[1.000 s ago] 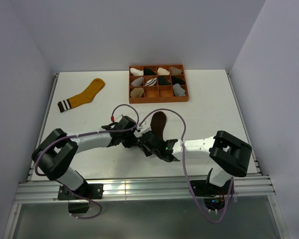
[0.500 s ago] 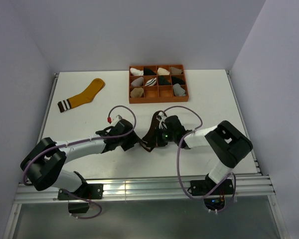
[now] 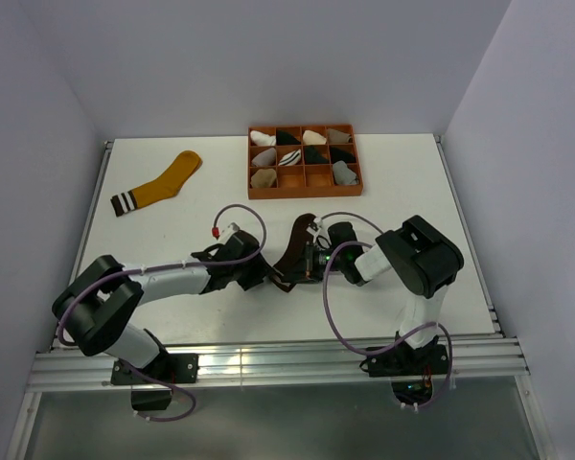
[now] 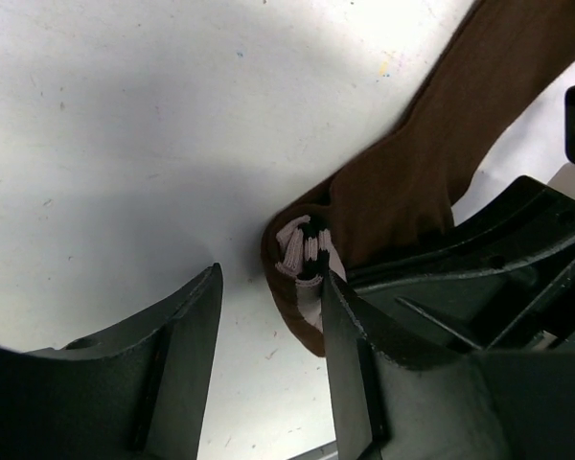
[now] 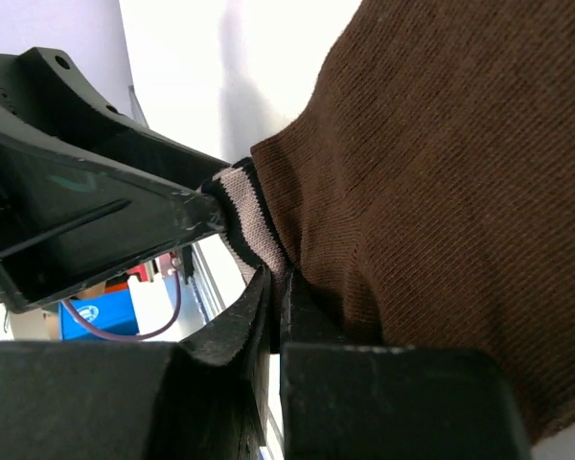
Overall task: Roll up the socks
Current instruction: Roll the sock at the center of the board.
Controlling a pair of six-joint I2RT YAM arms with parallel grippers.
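Locate the brown sock (image 3: 298, 247) on the table (image 3: 172, 240), in front of the tray (image 3: 305, 195) and just apart from its front edge. Its long axis runs on a slant: the toe end points toward the tray and the striped cuff end lies farthest from it, down and to the left in the overhead view. Both arms meet at that cuff end. The right gripper (image 5: 276, 297) is pressed closed on the brown sock, its fingers pinching the fabric next to the striped band. The left gripper (image 4: 271, 283) comes in from the opposite side with its jaws standing apart. The small turned-over cuff touches the inside of one finger, while the other finger is clear of it, with bare table in the gap. The left gripper holds nothing. Judge the next move on this relation: the body of the brown sock extends from the cuff toward the tray, so rolling should advance along that line. The yellow sock (image 3: 159, 183) lies flat well to the left of the tray, not yet rolled.
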